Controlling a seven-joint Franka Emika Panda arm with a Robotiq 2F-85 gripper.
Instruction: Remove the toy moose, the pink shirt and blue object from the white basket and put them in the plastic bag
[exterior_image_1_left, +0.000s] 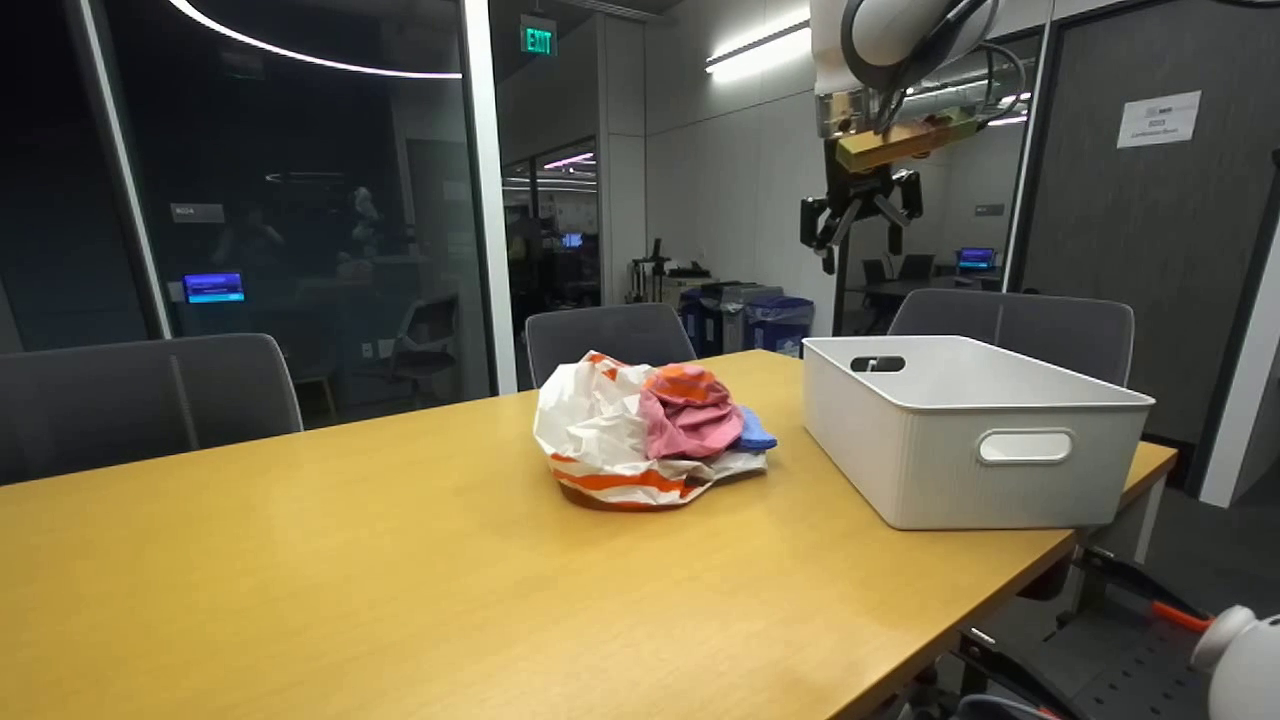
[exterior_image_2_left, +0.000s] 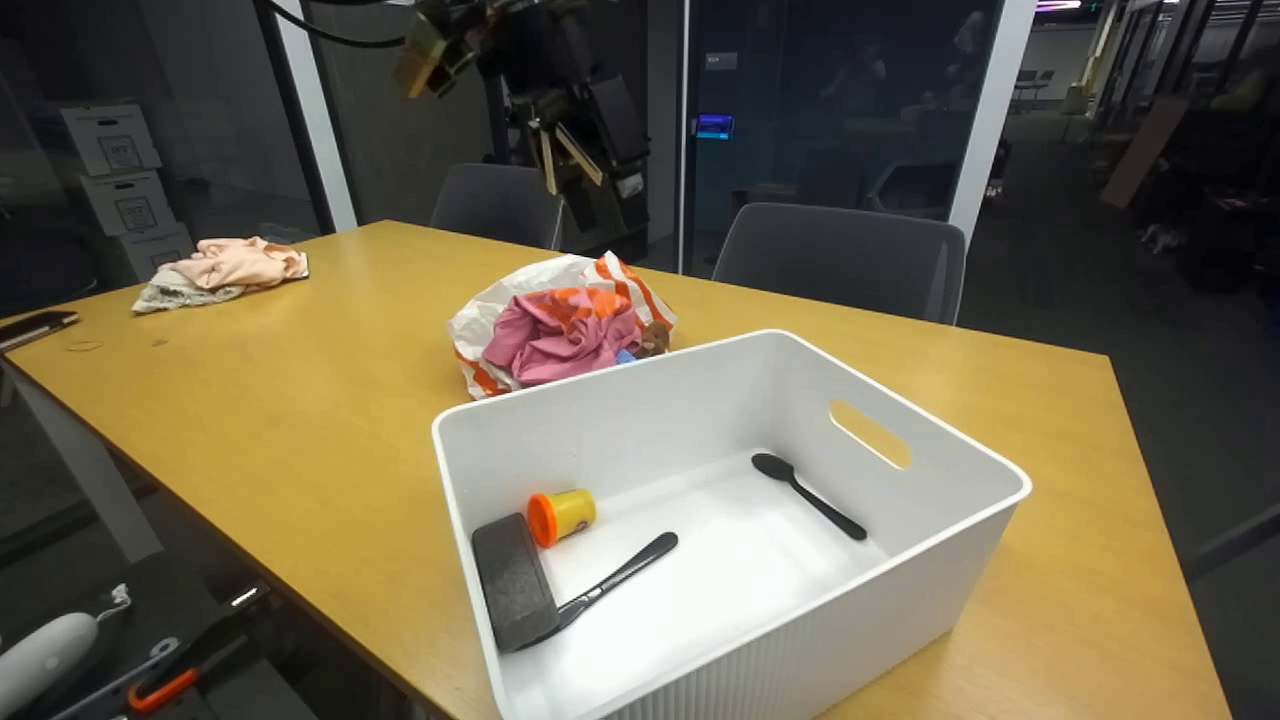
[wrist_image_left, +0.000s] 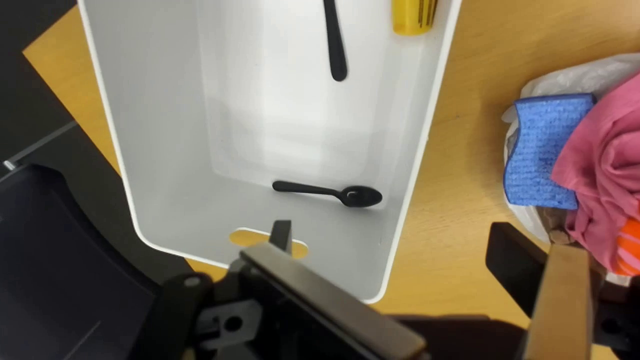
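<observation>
Below end effector (exterior_image_1_left: 861, 250) — white basket

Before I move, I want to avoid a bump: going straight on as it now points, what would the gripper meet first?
Probably the white basket, near its rim, judging by the wrist view; depth is unclear, so the open gripper might just miss it.

A black spoon (wrist_image_left: 350, 195) lies apart from a utensil (exterior_image_2_left: 618, 577), yellow tub (exterior_image_2_left: 570, 513) and dark block (exterior_image_2_left: 514, 580).
</observation>
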